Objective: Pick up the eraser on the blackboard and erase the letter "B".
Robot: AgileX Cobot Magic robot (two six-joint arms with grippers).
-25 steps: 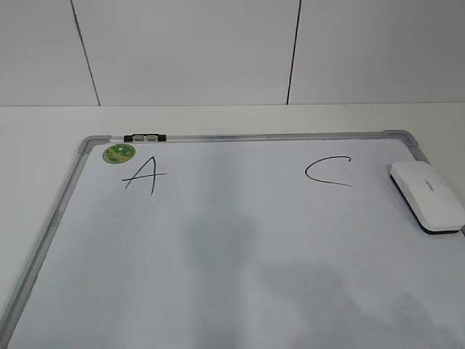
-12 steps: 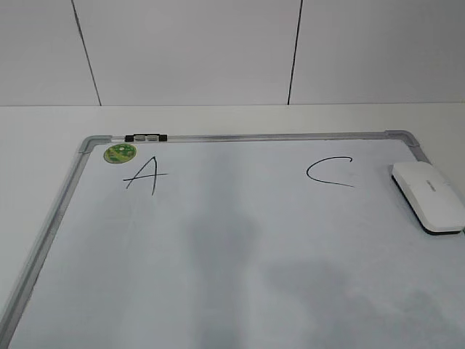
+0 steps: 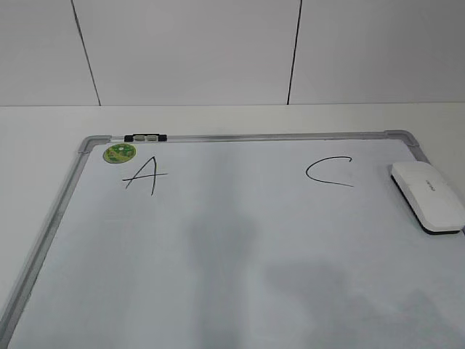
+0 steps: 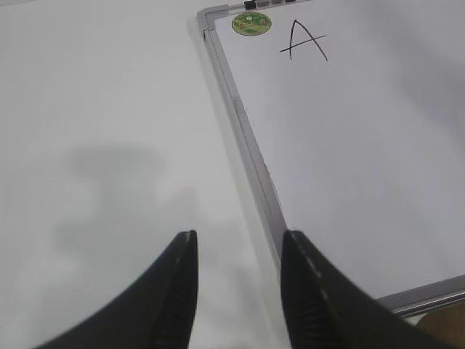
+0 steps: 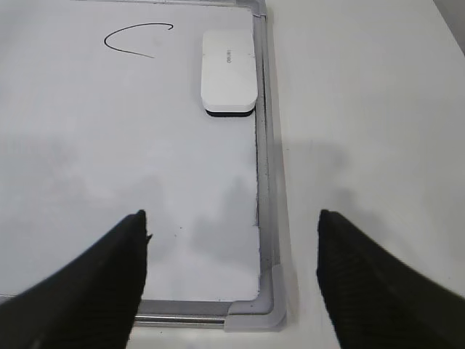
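Eraser (image 3: pixel 427 196) flat on blackboard (image 3: pixel 218 254) by rt frame, long axis along that edge, beside "C" (image 3: pixel 328 172) | left gripper (image 4: pixel 238 291) jaws apart over tabletop (image 4: pixel 109 145) | right gripper (image 5: pixel 232 280) jaws wide, empty

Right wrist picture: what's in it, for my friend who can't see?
A white eraser lies on a whiteboard by its right frame, beside a drawn letter C. Two open black gripper fingers fill the bottom.
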